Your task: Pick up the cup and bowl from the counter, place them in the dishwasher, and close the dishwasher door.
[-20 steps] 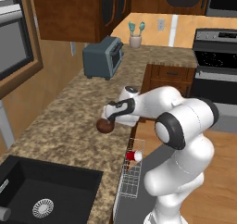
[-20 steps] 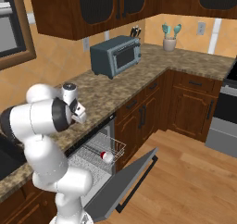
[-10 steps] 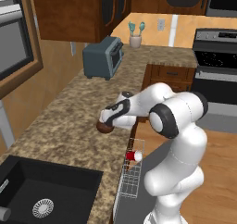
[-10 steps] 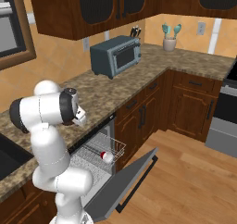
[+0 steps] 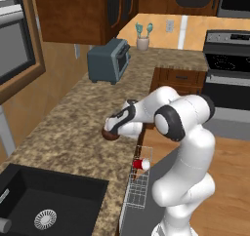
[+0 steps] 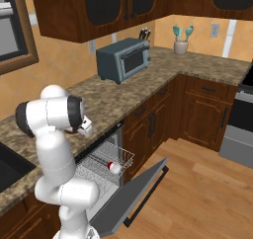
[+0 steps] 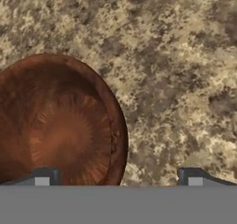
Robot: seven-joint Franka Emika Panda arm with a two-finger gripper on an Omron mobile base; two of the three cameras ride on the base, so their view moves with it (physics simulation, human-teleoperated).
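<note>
The dark brown bowl [image 5: 109, 135] sits on the granite counter [image 5: 73, 127] near its front edge. My gripper [image 5: 116, 129] hangs right over it, open. In the hand view the bowl [image 7: 60, 126] lies to the left, and its right rim falls inside my gripper [image 7: 118, 179]. One fingertip [image 7: 44, 177] is above the bowl's inside, the other above bare counter [image 7: 176, 79]. The red cup [image 5: 141, 165] lies in the white wire rack [image 5: 138, 188] of the dishwasher. From the right, the cup [image 6: 114, 168] shows in the rack and the dark dishwasher door [image 6: 136, 193] hangs open.
A grey toaster oven [image 5: 108, 60] stands further along the counter, with a beige utensil holder [image 5: 142, 41] in the corner. A black sink [image 5: 44, 206] is set in the near counter. The steel range [image 5: 227, 64] stands at the right, across wooden floor [image 6: 197, 183].
The arm has folded in closer and the hand has sunk lower over the bowl. The jaws stayed open; bowl and cup have not moved.
</note>
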